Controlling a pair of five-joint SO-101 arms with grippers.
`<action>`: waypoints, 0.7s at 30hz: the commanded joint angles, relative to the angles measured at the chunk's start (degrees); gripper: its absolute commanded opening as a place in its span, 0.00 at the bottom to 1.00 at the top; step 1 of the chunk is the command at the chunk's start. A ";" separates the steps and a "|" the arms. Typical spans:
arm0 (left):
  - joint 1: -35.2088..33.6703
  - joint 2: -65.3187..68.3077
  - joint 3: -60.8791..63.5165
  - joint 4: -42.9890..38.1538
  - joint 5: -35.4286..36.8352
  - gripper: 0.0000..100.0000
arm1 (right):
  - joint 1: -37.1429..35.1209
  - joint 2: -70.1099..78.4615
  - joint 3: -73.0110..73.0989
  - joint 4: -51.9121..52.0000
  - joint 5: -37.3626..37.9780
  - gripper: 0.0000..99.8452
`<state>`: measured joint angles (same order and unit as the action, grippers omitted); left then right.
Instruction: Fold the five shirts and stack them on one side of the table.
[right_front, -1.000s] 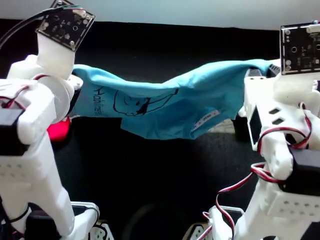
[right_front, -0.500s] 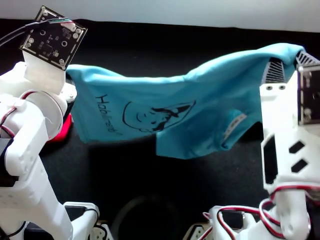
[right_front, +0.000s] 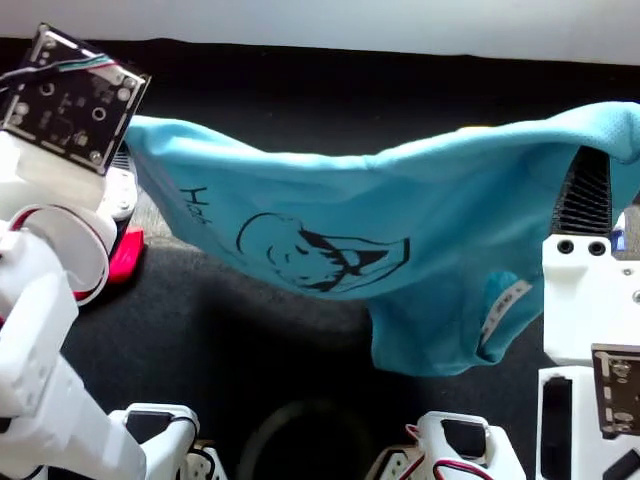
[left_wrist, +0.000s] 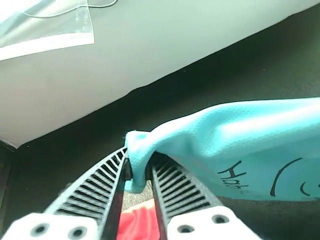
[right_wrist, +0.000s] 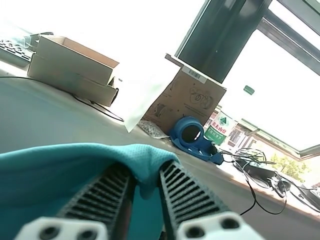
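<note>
We hold the turquoise shirt (right_front: 400, 230) in the air above the black table (right_front: 300, 100), stretched between both arms. Its long axis runs side to side, print toward the high camera, and the loose part sags lowest near the right arm. The left tool (left_wrist: 139, 167) is pinched narrow on one corner and the right tool (right_wrist: 146, 176) on the other. To spread it well, we judge both grips need to be level and taut — hanging edge laid down first. A red cloth (right_front: 125, 255) lies by the left arm.
</note>
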<state>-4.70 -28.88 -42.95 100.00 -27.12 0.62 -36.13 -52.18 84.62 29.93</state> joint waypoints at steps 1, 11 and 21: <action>-0.75 -0.75 -3.21 0.09 0.35 0.01 | 0.04 0.04 -1.45 -0.22 0.62 0.01; -4.70 -3.74 5.93 0.26 3.87 0.01 | 0.04 -4.18 -1.36 -2.68 0.79 0.01; -6.37 -18.33 21.58 0.00 3.69 0.01 | 0.04 -5.85 -1.45 -3.03 2.90 0.01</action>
<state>-9.89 -43.38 -22.37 100.00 -23.60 0.62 -41.93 -52.35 82.33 32.22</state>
